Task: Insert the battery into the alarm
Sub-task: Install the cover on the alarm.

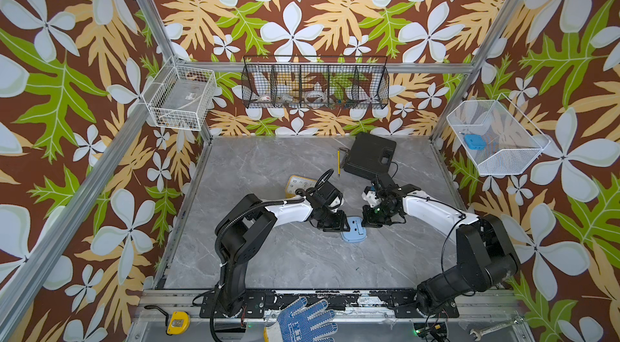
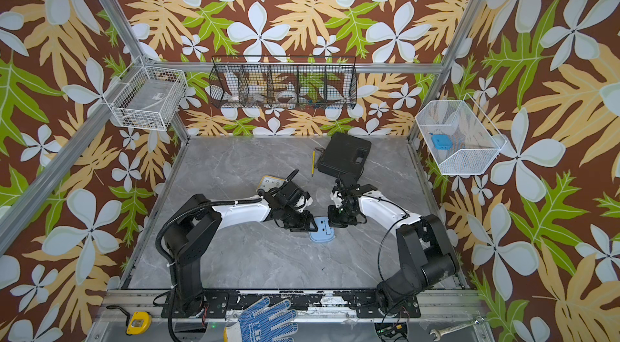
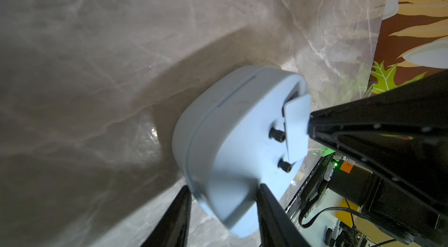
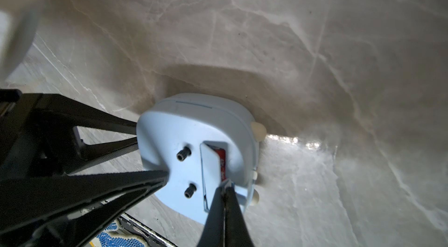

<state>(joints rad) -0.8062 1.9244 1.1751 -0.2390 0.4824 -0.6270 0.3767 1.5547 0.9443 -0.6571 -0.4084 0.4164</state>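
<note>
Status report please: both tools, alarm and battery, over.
Left tool clamps blue alarm clock, face down. Right tool shut, tips at half-open battery cover. Red battery inside. Nothing in the way.

Both arms reach inward from their bases, elbows raised, forearms converging, wrists pitched down. Left pincer [image 3: 224,185] part-spread, fingers [image 3: 271,209] clamped on either side of the alarm [image 3: 230,136] edge. Right pincer [image 4: 226,184] closed, tips pressed together, just beside the left one.
</note>
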